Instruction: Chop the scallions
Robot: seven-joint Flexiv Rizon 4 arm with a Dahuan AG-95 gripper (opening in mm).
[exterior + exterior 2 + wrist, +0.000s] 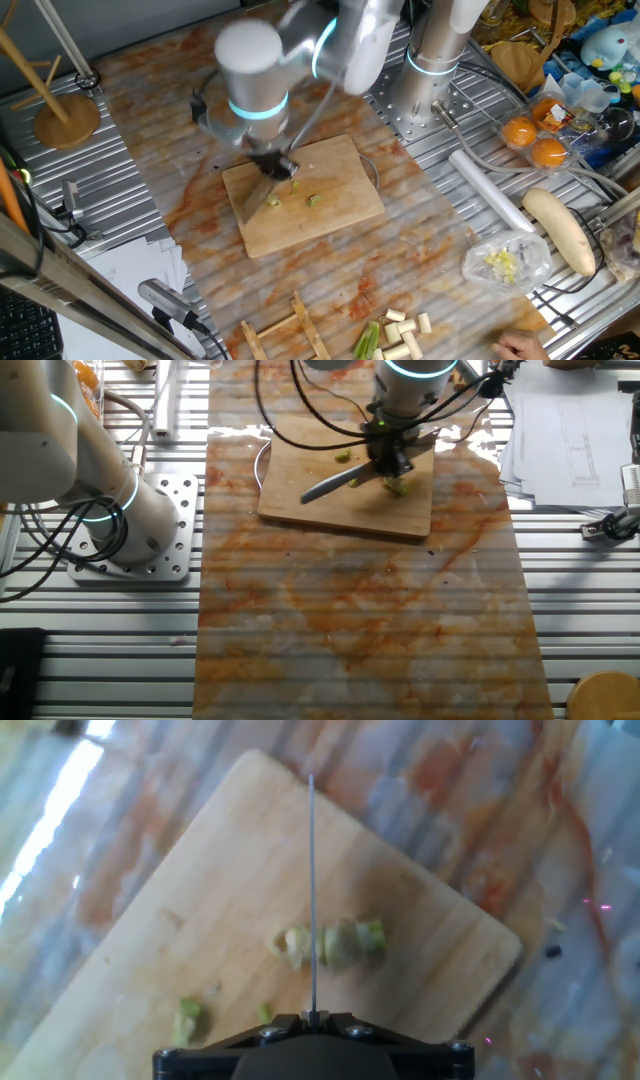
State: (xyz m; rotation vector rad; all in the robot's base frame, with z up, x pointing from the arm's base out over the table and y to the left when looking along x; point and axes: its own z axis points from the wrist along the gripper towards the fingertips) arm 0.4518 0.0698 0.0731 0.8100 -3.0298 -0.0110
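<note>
My gripper (272, 168) is shut on a knife (260, 196) and holds it over the wooden cutting board (340, 215). In the hand view the gripper (312, 1020) clamps the knife, whose blade (311, 890) shows edge-on as a thin line. The blade is over a scallion stalk (345, 944) lying mid-board, partly cut into slices. Small chopped scallion bits (187, 1018) lie to the left. In the other fixed view the gripper (386, 460) holds the knife (333, 482) beside the scallion (396, 486). Several uncut stalk pieces (400, 330) lie at the table's front.
A large pale banana-shaped vegetable (560, 230) and a plastic bag of chopped bits (505, 263) lie to the right. Oranges (533, 140) sit in a clear box behind. A wooden stand (65, 115) is at back left, wooden sticks (300, 325) in front. A hand (520, 347) shows at the bottom edge.
</note>
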